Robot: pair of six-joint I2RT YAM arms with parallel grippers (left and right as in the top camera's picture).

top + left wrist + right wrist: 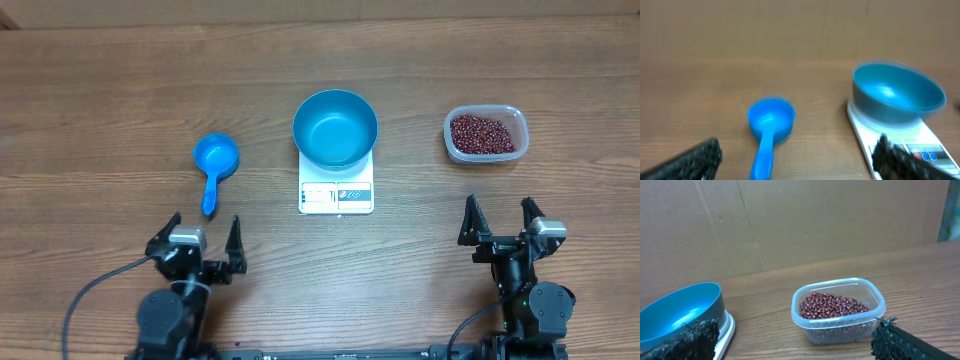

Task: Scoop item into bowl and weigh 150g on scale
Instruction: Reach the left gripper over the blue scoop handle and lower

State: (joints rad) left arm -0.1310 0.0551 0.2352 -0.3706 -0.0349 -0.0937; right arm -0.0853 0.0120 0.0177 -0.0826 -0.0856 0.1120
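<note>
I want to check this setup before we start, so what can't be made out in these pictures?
- Readout on the scale: too small in the overhead view; blurred and partly behind the left claw in the left wrist view.
- Handle end of the scoop: cut off by the left wrist view's bottom edge.
- The bowl: cut by the right wrist view's left edge, lower part behind the right claw.

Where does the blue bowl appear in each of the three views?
Overhead: the bowl sits at the centre, in the upper half.
Left wrist: the bowl is at the right side.
Right wrist: the bowl is at the lower left, cut by the edge.
Shared landmark: the white scale under the bowl, in all three.
</note>
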